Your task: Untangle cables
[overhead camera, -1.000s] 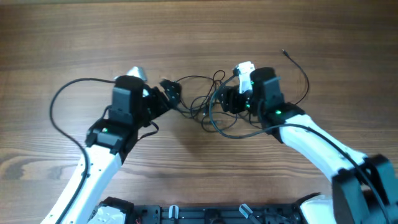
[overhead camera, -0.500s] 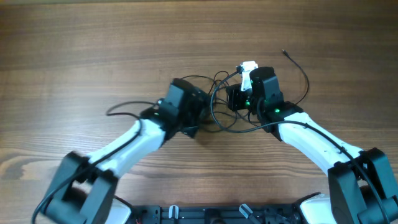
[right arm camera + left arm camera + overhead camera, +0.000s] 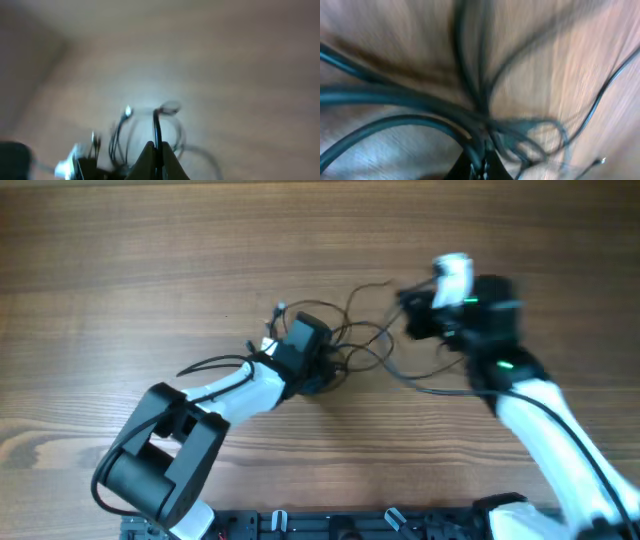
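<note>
Near the middle of the wooden counter [image 3: 120, 260], the cables [image 3: 355, 350] lie as a loose tangle of thin black cords, bunched toward the left gripper [image 3: 332, 368] and strung out in a few long strands toward the right gripper [image 3: 408, 315]. Both grippers are closed down narrow on cord. The left wrist view shows the fingertips pressed together with several strands gathered right at them. The right wrist view shows the tips meeting around a single cord that rises from between them and curls into a small loop. Seen from overhead, the two grippers stand apart with the clump between them, nearer the left one, and the right arm shows blurred. The step in hand looks like the pull-apart: each side has its hold, and the knot is to be drawn open between them. Little seems finished, since loops cross one another beside the left gripper and no cord lies free on its own. The next move probably calls for a slow, steady spread of the two holds, watching whether the crossings slide loose or cinch tighter. If the clump merely drags along the counter, one side would need to let go and take a different strand closer to the knot.
</note>
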